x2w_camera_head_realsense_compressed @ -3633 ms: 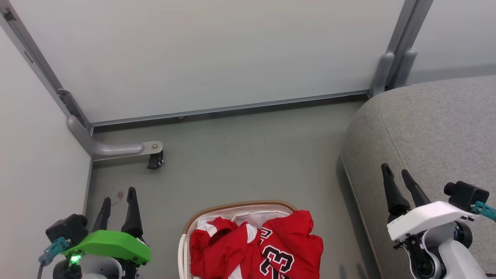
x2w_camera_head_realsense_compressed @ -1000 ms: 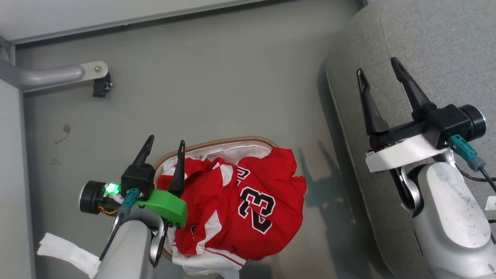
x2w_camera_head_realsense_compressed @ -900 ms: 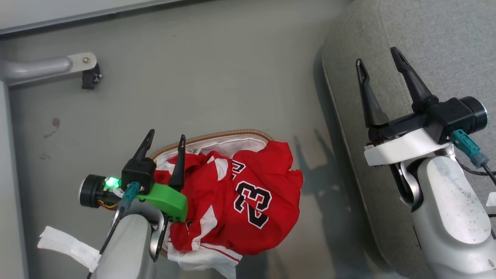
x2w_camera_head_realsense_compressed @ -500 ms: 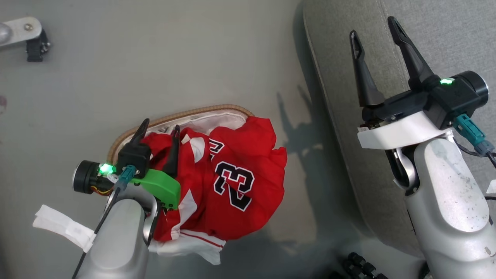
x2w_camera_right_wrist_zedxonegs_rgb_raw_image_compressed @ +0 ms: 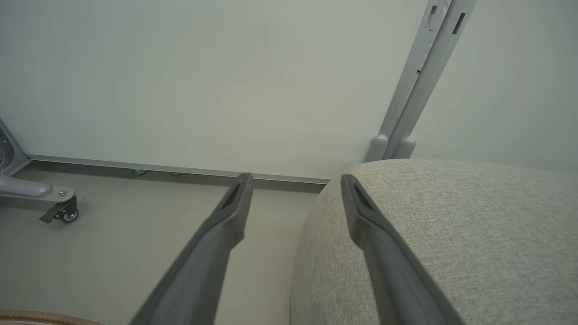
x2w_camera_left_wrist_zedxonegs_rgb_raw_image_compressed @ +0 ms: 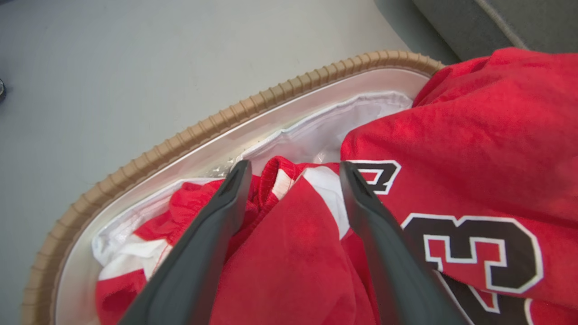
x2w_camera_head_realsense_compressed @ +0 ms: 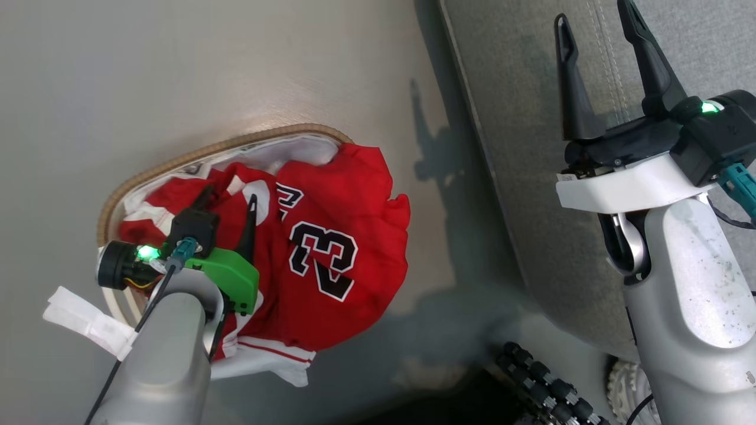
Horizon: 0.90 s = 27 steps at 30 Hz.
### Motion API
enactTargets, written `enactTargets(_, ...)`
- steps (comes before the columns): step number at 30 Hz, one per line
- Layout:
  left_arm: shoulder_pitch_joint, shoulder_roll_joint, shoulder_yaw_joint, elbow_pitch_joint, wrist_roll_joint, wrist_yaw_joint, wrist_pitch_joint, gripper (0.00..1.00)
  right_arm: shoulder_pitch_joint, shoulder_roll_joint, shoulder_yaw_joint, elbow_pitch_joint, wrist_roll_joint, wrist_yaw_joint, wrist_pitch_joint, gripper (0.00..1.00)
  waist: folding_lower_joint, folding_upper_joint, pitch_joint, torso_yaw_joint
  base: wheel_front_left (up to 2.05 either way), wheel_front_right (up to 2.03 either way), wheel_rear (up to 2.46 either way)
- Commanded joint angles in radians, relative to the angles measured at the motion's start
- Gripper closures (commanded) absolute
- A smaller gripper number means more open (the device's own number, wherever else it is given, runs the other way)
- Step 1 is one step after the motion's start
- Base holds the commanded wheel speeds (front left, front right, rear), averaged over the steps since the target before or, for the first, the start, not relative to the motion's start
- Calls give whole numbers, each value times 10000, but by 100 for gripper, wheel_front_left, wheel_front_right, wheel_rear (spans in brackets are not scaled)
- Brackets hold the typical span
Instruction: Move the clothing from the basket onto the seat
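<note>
The clothing point(x2w_camera_head_realsense_compressed: 331, 236) lies heaped in the basket point(x2w_camera_head_realsense_compressed: 195, 154), with the jersey spilling over the rim toward the seat point(x2w_camera_head_realsense_compressed: 520, 147). A strip of floor point(x2w_camera_head_realsense_compressed: 437, 195) lies between them. The left tool point(x2w_camera_head_realsense_compressed: 230, 195), fingers apart, is low over the heap, perhaps touching it. The right tool point(x2w_camera_head_realsense_compressed: 592, 13), also apart, hovers above the seat.

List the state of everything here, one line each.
clothing, heaped in the basket, jersey draped over its rim.
basket, on the floor, loaded.
seat, no clothing on the part in view.
left gripper, open above the clothing.
right gripper, open above the seat, empty.
</note>
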Motion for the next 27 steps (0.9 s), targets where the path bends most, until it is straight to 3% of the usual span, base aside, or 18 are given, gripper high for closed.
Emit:
enactTargets(1, -260, 130, -58, 151, 31, -33, 4, 0, -139, 29, -28, -86, -86, -8, -20, 0, 0, -1, 397, -337, 0, 0, 0)
enactTargets(19, -1501, 477, -333, 3442, 49, 83, 6, 0, -318, 242, 265, -611, -8, -8, -20, 0, 0, -1, 958, -798, 0, 0, 0)
enactTargets(20, -1590, 452, -327, 3604, 16, 92, 6, 20, -323, 248, 285, -617, -6, -8, -20, 0, 0, -1, 947, -800, 0, 0, 0)
enactTargets(21, -1658, 437, -337, 3608, 13, 111, 4, 48, -327, 253, 300, -608, 1, -8, -20, 0, 0, -1, 932, -801, 0, 0, 0)
enactTargets(22, -1678, 429, -318, 3559, -24, 170, 4, 100, -325, 252, 314, -583, 7, -8, -20, 0, 0, -1, 895, -801, 0, 0, 0)
enactTargets(27, -1316, 281, -352, 3469, -109, 239, 4, 100, -237, 257, 430, -366, -95, -8, -20, 0, 0, -1, 457, -792, 0, 0, 0)
